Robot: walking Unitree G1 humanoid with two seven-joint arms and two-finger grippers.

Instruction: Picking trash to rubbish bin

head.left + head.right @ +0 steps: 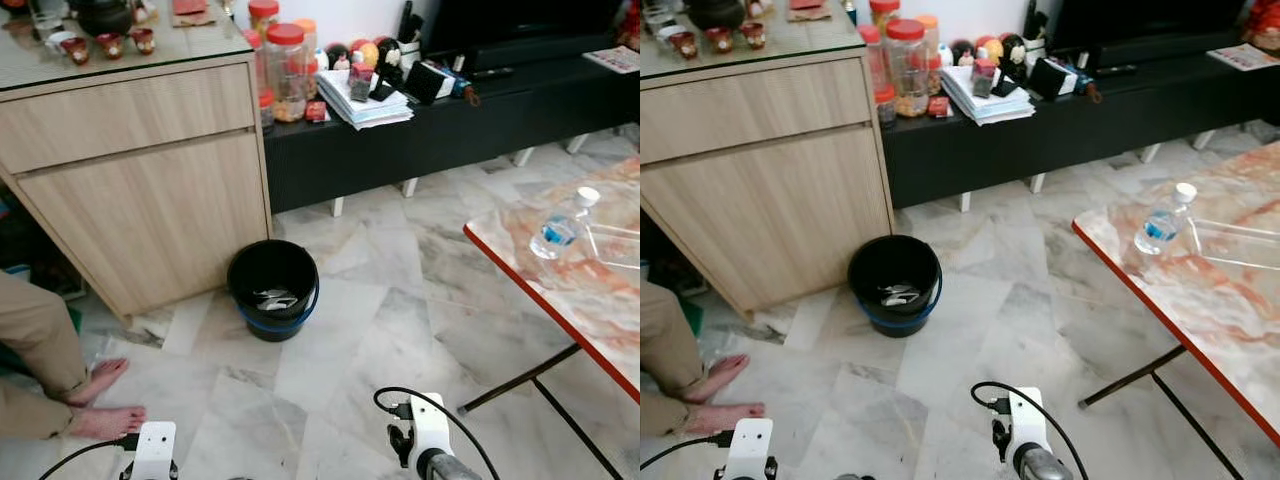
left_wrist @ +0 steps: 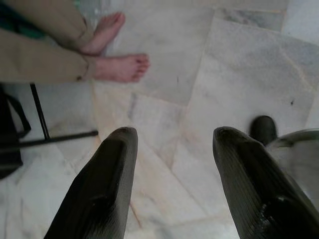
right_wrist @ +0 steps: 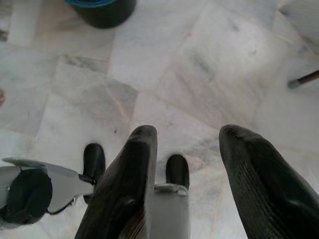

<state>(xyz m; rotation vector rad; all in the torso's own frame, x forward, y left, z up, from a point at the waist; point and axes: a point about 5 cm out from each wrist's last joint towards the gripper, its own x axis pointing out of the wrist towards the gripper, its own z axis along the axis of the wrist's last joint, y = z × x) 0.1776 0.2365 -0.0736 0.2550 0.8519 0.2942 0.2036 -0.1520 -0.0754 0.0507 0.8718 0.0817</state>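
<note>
Left eye view shows a black rubbish bin (image 1: 272,288) at centre frame on the marble floor (image 1: 380,320), just beside a wooden cabinet (image 1: 140,190), with pale scraps inside. A clear plastic bottle (image 1: 562,226) stands on the red-edged table (image 1: 560,290) at right. Both arms hang low at the bottom edge; the left gripper (image 2: 172,169) and right gripper (image 3: 187,164) have fingers spread, holding nothing. A person's bare feet (image 1: 105,400) rest at lower left.

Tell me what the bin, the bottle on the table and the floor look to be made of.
Bin: likely plastic, matte black with a blue handle hanging from its rim. Bottle: clear plastic by its see-through body, white cap, blue label. Floor: polished marble-look tiles, grey-veined and glossy; real stone or ceramic can't be told.
</note>
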